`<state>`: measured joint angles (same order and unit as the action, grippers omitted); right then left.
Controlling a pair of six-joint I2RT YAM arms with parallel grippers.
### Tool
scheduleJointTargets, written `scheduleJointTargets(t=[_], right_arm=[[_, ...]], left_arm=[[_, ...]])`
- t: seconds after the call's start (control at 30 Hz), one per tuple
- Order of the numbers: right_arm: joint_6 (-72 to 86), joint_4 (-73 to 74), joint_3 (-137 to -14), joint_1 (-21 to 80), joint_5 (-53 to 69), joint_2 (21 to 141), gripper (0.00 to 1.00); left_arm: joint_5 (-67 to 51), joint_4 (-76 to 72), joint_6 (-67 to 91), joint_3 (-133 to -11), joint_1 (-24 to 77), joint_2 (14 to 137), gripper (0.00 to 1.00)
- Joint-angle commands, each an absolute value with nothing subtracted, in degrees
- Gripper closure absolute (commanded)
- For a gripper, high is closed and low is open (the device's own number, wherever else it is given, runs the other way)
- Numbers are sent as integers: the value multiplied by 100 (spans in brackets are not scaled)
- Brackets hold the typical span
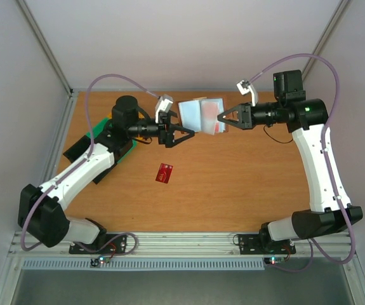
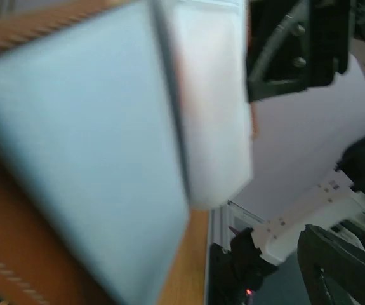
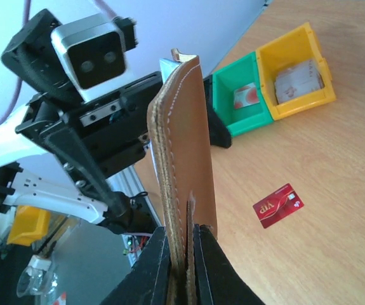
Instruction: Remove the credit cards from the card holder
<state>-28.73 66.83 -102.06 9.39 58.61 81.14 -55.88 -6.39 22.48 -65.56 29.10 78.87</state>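
I am seeing the card holder [image 1: 199,115] hanging open in the air over the far middle of the table [image 1: 245,184], its pale inside facing up. The right gripper [image 1: 220,118] is pinching its brown edge tightly between both fingers. The left gripper [image 1: 181,138] is sitting spread wide just beside the holder's near left edge. One red credit card [image 1: 165,172] is lying flat on the table below, apart from the green bin [image 3: 242,95] and yellow bin [image 3: 296,70].

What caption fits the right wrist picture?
The right gripper clamps the brown card holder, seen edge-on; a red credit card lies on the table beyond.
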Motion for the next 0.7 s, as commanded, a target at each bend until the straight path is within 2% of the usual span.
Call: scheduleJointTargets(t=[0.0, 0.17, 0.2, 0.23, 0.27, 0.3, 0.37, 0.4, 0.6, 0.67], right_arm=[[-2895, 6530, -10258, 993, 6306, 8008, 99], [-3188, 6805, -10258, 1002, 6684, 7960, 99], [-3205, 6813, -10246, 1002, 6708, 7955, 99], [-3195, 6812, -10221, 1002, 6673, 7954, 99], [-3187, 6830, -10195, 1002, 6634, 7959, 99], [-3191, 6841, -10181, 1006, 6549, 7969, 99], [-3198, 6856, -10170, 1002, 6440, 7988, 98], [-3201, 6837, -10165, 1002, 6385, 7989, 98], [-2946, 6452, -9987, 1017, 5500, 7975, 92], [-2750, 6174, -9903, 1044, 5386, 7957, 87]], left_arm=[[-4825, -919, 2475, -6592, 2843, 8049, 1], [-5052, -1351, 2865, -6849, 2852, 8373, 1], [-5263, -1462, 2844, -6907, 2875, 8407, 3], [-5523, -1551, 2787, -6987, 2928, 8433, 10], [-5758, -1584, 2580, -7090, 3013, 8425, 20], [-5892, -1582, 2438, -7145, 3112, 8402, 37], [-5903, -1640, 2355, -7150, 3163, 8367, 86], [-5823, -1623, 2397, -7125, 3170, 8339, 98], [-5758, -1451, 1969, -7263, 3432, 8232, 100], [-5738, -1518, 1903, -7321, 3553, 8243, 100]])
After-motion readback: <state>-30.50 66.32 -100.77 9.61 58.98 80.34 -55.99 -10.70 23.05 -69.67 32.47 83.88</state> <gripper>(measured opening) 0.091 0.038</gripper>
